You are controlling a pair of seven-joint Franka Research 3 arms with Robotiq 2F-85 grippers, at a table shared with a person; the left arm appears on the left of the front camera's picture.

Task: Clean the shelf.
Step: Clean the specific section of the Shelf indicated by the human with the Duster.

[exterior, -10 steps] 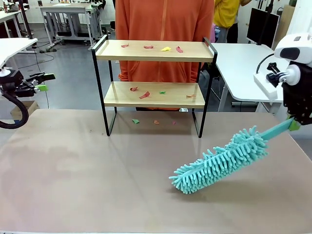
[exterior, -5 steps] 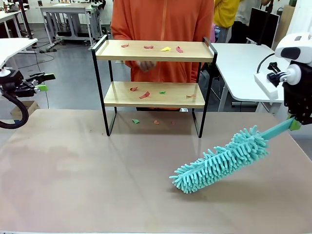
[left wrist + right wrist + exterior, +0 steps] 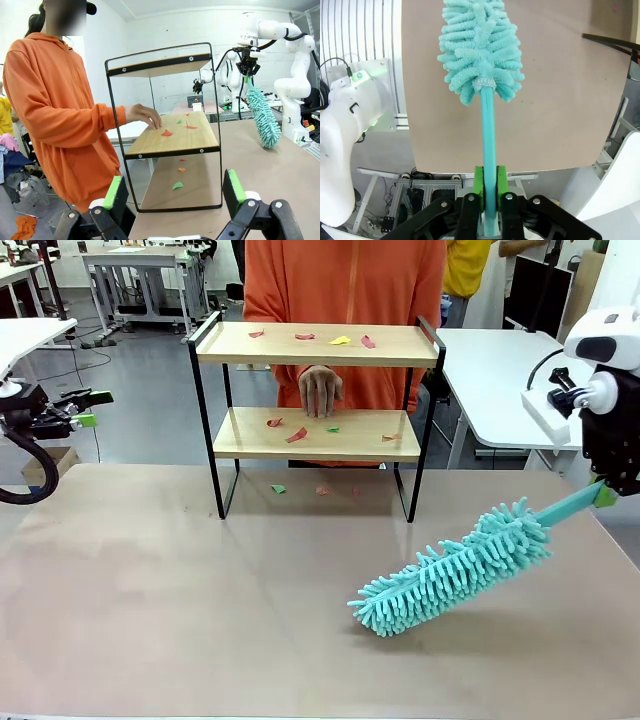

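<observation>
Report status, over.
Left gripper open. Right gripper shut on duster. Shelf unswept, scraps on both boards. Person's hand at lower board, in the way.

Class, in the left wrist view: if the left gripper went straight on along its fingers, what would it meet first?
Most likely the shelf: the open left gripper points at its near end, about level with the lower board. Depth is uncertain.

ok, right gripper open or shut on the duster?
Shut on it. Right wrist view: the right gripper has both green pads pressed against the duster handle, no gap; front view shows the duster slanting down from it.
</observation>
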